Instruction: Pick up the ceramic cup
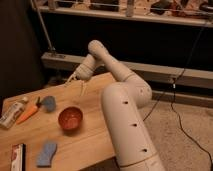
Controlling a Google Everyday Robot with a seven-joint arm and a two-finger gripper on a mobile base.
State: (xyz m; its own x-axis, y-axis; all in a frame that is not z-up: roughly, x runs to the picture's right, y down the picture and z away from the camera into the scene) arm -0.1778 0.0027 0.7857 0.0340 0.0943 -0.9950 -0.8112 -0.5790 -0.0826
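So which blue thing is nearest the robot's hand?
The back blue pad, beside the orange thing, is nearest the gripper hanging over the table's far edge. The other blue pad lies at the front.

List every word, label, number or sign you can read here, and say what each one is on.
No text is readable anywhere.
Label on the bottle, at the left edge of the table: too blurred to read.
Print on the packet, at the near left corner: too blurred to read.
The ceramic cup: no markings visible.
The gripper, over the table's far edge: no markings visible.
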